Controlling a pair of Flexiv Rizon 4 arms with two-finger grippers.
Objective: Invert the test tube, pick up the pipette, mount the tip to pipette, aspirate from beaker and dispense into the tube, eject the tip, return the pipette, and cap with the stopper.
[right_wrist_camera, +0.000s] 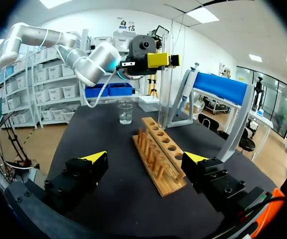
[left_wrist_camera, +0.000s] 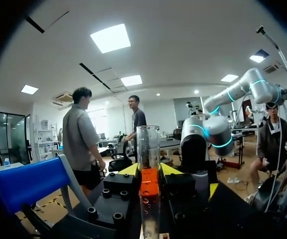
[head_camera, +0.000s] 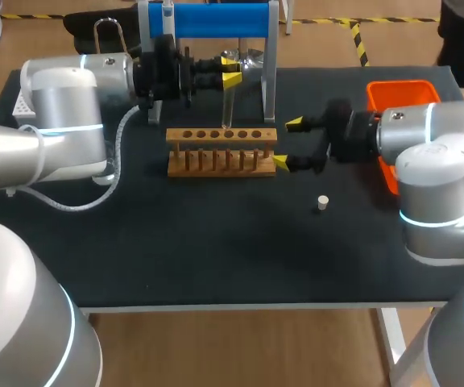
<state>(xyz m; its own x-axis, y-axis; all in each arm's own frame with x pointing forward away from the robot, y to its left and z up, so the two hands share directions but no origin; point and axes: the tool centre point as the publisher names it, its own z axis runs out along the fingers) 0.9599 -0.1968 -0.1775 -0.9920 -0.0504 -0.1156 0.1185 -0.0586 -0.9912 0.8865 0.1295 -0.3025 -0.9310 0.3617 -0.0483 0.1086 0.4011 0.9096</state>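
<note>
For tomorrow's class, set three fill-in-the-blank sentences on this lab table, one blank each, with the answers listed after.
1. The left gripper is shut on a clear ____ above the wooden rack.
2. The right gripper has its fingers ____ beside the rack.
3. The stopper lies on the table, closer to the ____ gripper.
Answers: test tube; open; right.

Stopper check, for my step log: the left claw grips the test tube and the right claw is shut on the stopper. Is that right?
Not quite. The right claw is open and empty; the stopper lies loose on the table, as the head view shows. The left claw does grip the test tube.
</note>
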